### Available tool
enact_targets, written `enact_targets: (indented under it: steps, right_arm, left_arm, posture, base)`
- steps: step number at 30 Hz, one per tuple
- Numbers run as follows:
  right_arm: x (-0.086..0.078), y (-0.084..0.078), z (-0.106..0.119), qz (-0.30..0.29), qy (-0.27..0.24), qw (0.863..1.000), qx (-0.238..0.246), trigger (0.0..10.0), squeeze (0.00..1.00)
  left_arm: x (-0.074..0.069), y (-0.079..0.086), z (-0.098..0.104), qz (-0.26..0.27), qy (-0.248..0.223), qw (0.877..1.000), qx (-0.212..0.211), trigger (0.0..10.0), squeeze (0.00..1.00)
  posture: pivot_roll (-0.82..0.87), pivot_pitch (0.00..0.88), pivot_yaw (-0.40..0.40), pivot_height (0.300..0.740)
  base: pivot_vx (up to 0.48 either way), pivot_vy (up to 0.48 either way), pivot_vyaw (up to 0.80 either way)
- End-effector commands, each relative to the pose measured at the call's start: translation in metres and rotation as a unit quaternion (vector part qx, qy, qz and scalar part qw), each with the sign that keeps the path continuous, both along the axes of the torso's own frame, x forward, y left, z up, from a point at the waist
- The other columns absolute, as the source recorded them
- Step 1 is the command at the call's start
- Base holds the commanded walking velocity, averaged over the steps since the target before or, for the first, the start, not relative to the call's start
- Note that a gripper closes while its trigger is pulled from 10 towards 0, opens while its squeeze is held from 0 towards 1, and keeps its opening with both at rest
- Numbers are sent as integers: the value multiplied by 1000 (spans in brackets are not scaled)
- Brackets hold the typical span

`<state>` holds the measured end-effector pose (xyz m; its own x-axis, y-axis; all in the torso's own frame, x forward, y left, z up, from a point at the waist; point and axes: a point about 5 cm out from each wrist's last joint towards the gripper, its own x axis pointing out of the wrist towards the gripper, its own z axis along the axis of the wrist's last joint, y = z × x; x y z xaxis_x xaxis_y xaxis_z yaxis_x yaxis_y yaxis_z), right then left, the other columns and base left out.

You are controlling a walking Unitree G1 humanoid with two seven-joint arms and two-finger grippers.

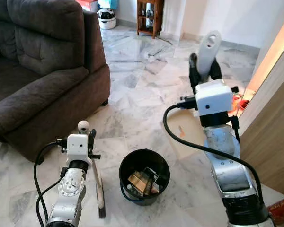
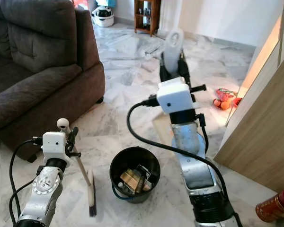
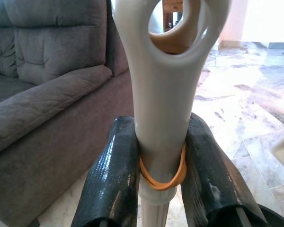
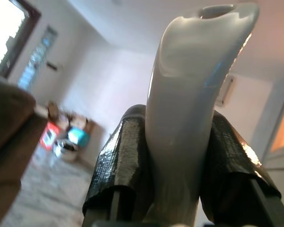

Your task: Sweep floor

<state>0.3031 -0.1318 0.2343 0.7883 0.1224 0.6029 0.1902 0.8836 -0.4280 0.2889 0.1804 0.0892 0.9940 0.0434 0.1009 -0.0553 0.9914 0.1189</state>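
You've got a white marble floor [image 1: 132,80]. A black bucket [image 1: 144,176] stands on it, with the brush head [image 1: 101,211] touching down just left of the bucket. A dark grey sofa [image 1: 42,71] sits further left. A wooden shelf unit [image 1: 149,16] stands well beyond the bucket.

silver arms, white wrists, black cables
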Motion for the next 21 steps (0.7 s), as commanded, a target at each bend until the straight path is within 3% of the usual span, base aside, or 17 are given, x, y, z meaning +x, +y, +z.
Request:
enact_targets:
  steps: [1, 13, 15, 21]
  right_arm:
    - [2, -11, -8, -22, -9, 1000, -14, 10000, 0]
    - [9, -31, -62, -65, 84, 994, 9, 10000, 0]
    - [7, -37, -87, -79, 127, 988, 26, 10000, 0]
    - [6, -47, -117, -85, 184, 974, 102, 10000, 0]
  left_arm:
    - [2, 2, 8, -5, -21, 1000, 13, 10000, 0]
    - [-1, 0, 6, -13, -18, 1000, 11, 10000, 0]
    - [-2, -1, 5, -17, -16, 1000, 10, 10000, 0]
    - [-3, -2, 3, -24, -11, 1000, 8, 10000, 0]
  posture:
    - [139, 40, 20, 740]
    - [140, 18, 25, 740]
    - [143, 9, 26, 740]
    - [142, 7, 25, 740]
  base:
    - [0, 0, 0]
    - [0, 0, 0]
    - [0, 0, 0]
    - [0, 0, 0]
